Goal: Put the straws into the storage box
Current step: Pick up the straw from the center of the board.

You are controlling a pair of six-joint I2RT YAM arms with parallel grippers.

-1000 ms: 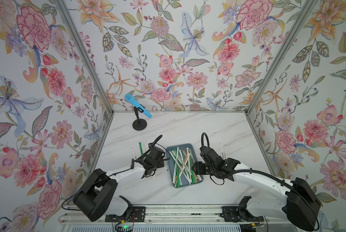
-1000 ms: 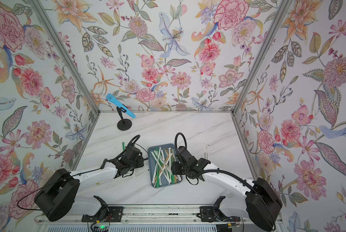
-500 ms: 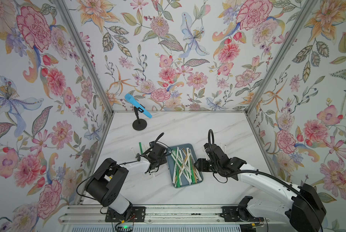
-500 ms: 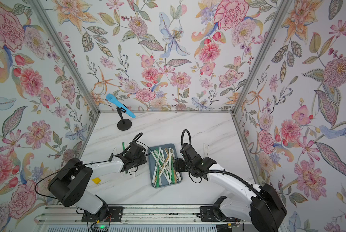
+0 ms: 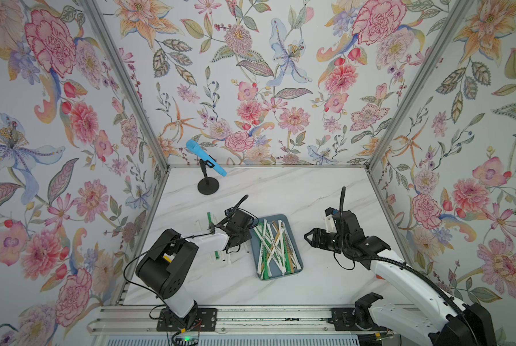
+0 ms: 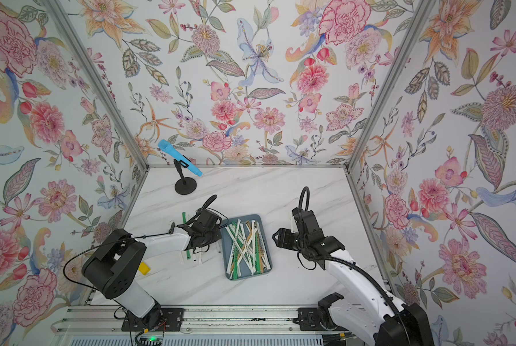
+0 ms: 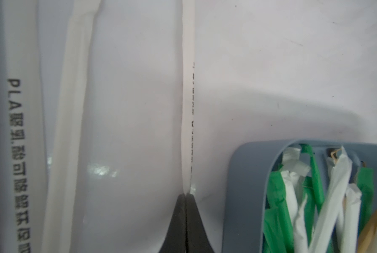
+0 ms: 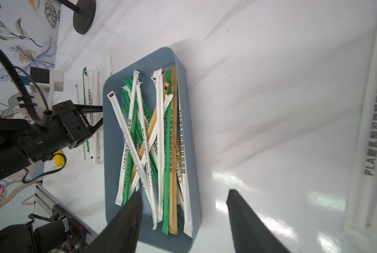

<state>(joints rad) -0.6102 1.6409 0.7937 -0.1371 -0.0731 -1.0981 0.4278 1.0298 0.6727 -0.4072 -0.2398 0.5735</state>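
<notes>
- Marble tabletop (image 5: pixel 280 191), floral walls (image 5: pixel 250 75) all round.
- Loose straws (image 5: pixel 217 254) lie on table left of storage box (image 8: pixel 111 179).
- Left gripper (image 7: pixel 185 196) just left of box, jaws pinched together on thin white straw (image 7: pixel 188 109).
- Box holds crisscrossed pile of straws (image 5: pixel 273 245): green, white, tan.
- Right gripper (image 8: pixel 184 191) right of box, jaws spread wide.

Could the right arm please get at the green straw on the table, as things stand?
Probably not: the green straw lies beyond the storage box, and the left arm crosses over it.
</notes>
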